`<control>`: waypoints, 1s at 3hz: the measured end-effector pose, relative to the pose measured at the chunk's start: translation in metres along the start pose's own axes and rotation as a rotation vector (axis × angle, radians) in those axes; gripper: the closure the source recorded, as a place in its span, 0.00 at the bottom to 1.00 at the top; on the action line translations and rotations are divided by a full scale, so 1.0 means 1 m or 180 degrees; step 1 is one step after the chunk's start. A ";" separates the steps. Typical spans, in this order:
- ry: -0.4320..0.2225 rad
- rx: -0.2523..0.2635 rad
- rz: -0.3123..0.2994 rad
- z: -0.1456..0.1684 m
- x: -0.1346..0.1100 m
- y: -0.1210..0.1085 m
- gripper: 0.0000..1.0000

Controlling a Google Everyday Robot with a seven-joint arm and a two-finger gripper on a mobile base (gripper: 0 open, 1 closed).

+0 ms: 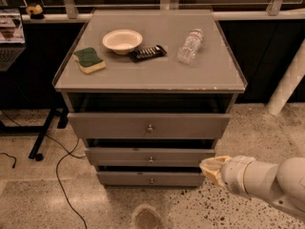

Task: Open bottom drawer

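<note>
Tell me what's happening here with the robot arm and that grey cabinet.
The robot arm's gripper sits low at the right of the cabinet, near the right ends of the middle drawer and the bottom drawer. It is not on the bottom drawer's knob, which is at the front's centre. On top lie a bowl, a sponge and a plastic bottle.

The bottom drawer (124, 178) is plain grey with a silvery knob (151, 180), matching the grey surface (157, 68). The cream-yellow gripper (212, 168), on a white arm (267, 181), sits at the drawer's three o'clock. The sponge (89, 60) is green over yellow, the bowl (122, 40) off-white, and the floor (248, 128) beige with dark speckles.
</note>
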State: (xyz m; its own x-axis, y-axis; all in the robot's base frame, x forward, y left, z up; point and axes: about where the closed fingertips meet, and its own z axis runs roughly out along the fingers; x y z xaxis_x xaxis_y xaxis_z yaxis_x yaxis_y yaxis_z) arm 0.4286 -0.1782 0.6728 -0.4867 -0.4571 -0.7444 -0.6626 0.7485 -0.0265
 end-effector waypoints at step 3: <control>0.0043 0.0225 0.0801 0.093 0.096 -0.017 1.00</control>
State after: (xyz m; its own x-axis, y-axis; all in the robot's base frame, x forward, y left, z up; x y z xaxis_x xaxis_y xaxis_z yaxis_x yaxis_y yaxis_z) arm 0.4463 -0.1905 0.5401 -0.6391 -0.2581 -0.7245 -0.4783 0.8711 0.1115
